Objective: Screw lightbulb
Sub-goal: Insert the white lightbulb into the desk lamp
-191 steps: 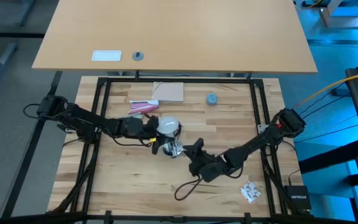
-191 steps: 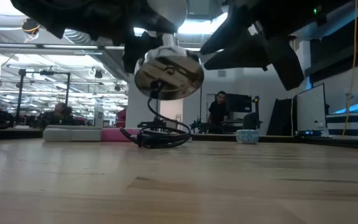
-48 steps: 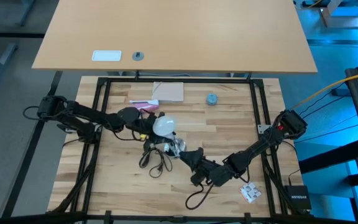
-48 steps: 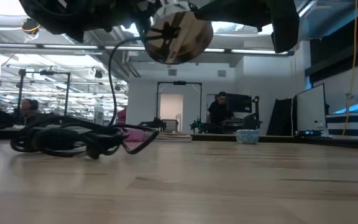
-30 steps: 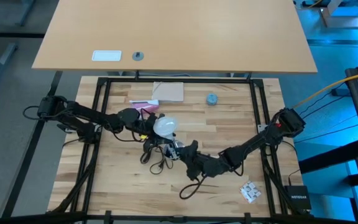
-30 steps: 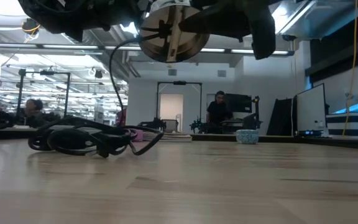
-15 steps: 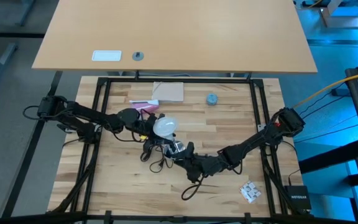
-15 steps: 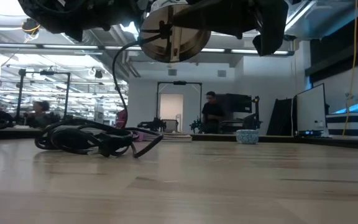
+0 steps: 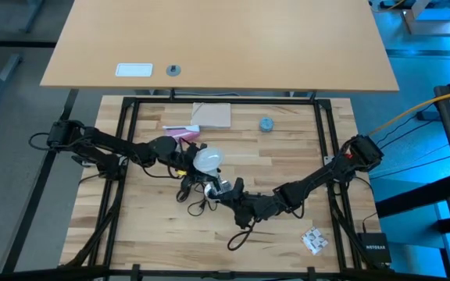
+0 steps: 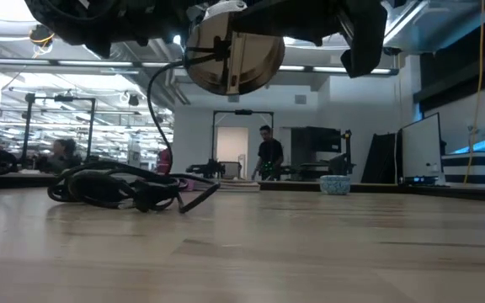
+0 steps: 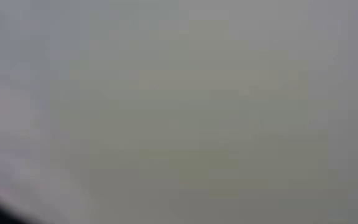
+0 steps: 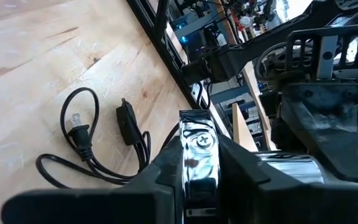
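While lifted mid-bench, lightbulb (image 9: 206, 158) sits in left end effector (image 9: 187, 160), clamped on it; right end effector (image 9: 226, 190) pinches silvery socket (image 12: 197, 155). Frosted glass looks light, fragile, slippery: grip globe gently.

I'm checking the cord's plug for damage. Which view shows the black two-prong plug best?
The right wrist view: the black two-prong plug lies on the wood, prongs visible. The high view shows only a tangle of black cord; the low view a dark heap; the left wrist view nothing.

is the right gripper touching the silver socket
Touching: in the right wrist view the right gripper has its dark fingers pressed on both sides of the shiny socket.
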Available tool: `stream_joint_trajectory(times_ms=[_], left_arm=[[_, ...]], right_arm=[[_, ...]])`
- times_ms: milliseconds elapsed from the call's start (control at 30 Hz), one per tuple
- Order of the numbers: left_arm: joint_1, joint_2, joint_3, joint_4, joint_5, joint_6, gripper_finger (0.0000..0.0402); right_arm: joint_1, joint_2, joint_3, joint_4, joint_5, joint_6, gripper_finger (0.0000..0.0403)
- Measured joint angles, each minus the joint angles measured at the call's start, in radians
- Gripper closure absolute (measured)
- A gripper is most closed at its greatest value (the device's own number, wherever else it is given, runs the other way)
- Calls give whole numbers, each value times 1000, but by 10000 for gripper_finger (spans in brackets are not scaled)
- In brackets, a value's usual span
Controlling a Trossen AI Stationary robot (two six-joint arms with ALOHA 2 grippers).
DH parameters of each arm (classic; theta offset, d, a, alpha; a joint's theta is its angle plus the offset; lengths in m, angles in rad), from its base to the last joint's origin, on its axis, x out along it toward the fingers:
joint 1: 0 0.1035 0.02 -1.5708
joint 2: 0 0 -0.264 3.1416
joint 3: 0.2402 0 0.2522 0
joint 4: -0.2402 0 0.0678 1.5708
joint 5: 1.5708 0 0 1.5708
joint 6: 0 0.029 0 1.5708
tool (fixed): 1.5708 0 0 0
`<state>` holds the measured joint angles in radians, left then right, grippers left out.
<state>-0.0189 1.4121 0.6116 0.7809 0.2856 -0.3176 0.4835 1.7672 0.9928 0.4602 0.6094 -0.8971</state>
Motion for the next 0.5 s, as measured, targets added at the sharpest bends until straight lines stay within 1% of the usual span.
stream_joint_trajectory(times_ms=[67,167,400,500], left_arm=[[0,0,0,-7,4,1,249],[1,0,0,-6,38,28,249],[1,0,0,19,143,64,249],[2,0,0,19,180,68,249]], right_arm=[[0,0,0,-6,0,0,321],[0,0,0,-17,0,2,310],[2,0,0,-13,3,-5,325],[2,0,0,-14,0,-5,319]])
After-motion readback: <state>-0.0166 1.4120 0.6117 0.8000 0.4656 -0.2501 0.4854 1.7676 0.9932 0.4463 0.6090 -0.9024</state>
